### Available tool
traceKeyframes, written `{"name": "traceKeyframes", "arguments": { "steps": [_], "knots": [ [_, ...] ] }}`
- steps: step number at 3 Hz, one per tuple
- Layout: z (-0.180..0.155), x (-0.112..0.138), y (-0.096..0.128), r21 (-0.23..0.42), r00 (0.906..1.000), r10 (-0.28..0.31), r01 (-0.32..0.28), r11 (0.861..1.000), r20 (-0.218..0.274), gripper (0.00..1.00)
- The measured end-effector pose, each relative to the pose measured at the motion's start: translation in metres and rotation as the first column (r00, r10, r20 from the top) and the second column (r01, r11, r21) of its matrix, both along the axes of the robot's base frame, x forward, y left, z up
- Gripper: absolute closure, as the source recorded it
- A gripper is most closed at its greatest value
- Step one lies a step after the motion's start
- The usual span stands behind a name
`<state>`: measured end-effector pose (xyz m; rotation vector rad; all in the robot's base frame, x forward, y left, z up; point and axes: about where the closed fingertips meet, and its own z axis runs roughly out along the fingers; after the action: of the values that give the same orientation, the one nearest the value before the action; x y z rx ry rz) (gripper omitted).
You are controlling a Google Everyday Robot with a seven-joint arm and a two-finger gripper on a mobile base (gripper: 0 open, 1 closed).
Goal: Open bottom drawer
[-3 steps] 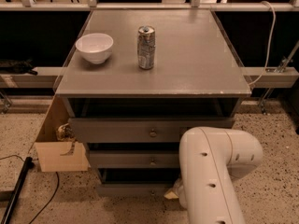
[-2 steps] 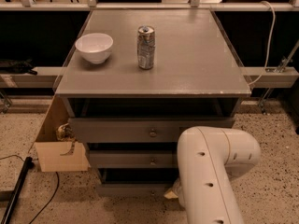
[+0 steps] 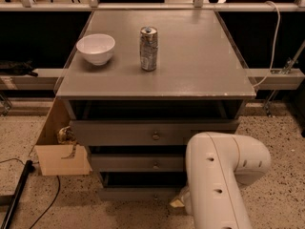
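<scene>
The grey worktop [image 3: 200, 56] carries a white bowl [image 3: 96, 48] by its left edge and a silver can [image 3: 148, 48] standing upright just left of its middle, well apart from the bowl. Under it sit the top drawer [image 3: 119, 132], the middle drawer [image 3: 128, 162] and, lowest and just above the speckled floor [image 3: 276, 194], the bottom drawer [image 3: 128, 193]. The white arm [image 3: 217, 175] covers the cabinet's lower right corner. The gripper [image 3: 177, 202] shows only as a beige tip beside the bottom drawer's right end; released or clenched, I cannot tell. A cardboard box [image 3: 62, 156] stands at the cabinet's left, and a black cable [image 3: 16, 197] lies on the floor.
</scene>
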<state>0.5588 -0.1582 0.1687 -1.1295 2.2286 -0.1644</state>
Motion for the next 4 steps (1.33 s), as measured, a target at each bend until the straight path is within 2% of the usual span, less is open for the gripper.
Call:
{"name": "traceKeyframes", "arguments": {
  "steps": [1,2,3,4],
  "knots": [
    [-0.0136,-0.011,-0.0077,0.006,0.9993,-0.029,0.029,1.0,-0.025,0.0],
    [-0.0214,-0.0129,-0.0094,-0.024,0.9983,-0.031,0.029,0.999,-0.049,0.0],
    [-0.0218,-0.0124,-0.0086,-0.026,0.9982,-0.032,0.031,0.999,-0.051,0.25],
    [-0.0218,-0.0124,-0.0086,-0.026,0.9982,-0.032,0.031,0.999,-0.051,0.58]
  ]
}}
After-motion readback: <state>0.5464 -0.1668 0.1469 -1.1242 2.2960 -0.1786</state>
